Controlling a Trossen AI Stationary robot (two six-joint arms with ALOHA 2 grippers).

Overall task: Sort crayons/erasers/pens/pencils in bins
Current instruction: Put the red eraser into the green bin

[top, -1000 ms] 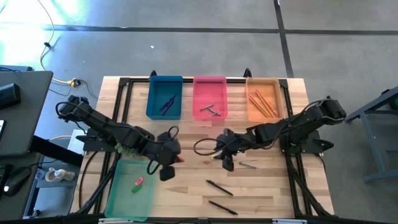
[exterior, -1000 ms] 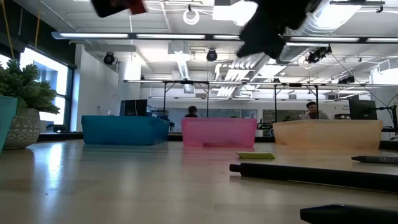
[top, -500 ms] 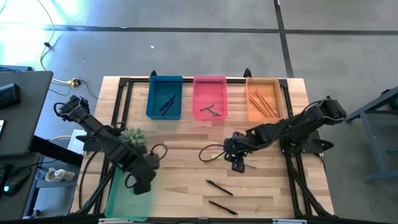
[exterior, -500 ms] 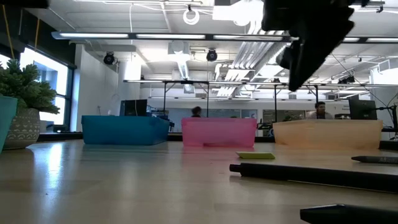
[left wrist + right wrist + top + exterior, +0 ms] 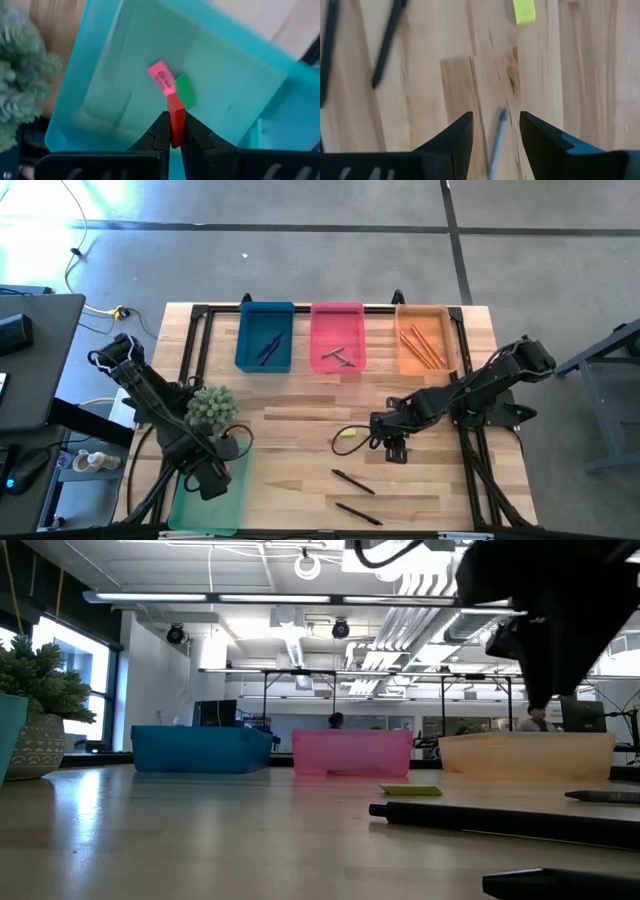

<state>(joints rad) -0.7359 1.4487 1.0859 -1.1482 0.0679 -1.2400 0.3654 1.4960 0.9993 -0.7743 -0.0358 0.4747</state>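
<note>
Bright ceiling lights; wrist views seem blurred.

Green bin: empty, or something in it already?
Not empty. The green bin holds a pink eraser and a green eraser, seen from the left wrist.

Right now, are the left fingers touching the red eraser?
Touching. The left wrist view shows the fingers pinching the red eraser over the green bin.

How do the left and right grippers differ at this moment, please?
The left gripper is shut on a red eraser; the right gripper is open and holds nothing. The left hangs over the green bin, which holds a pink eraser and a green eraser; the right hangs over bare table, straddling a grey crayon. Both point downward.
</note>
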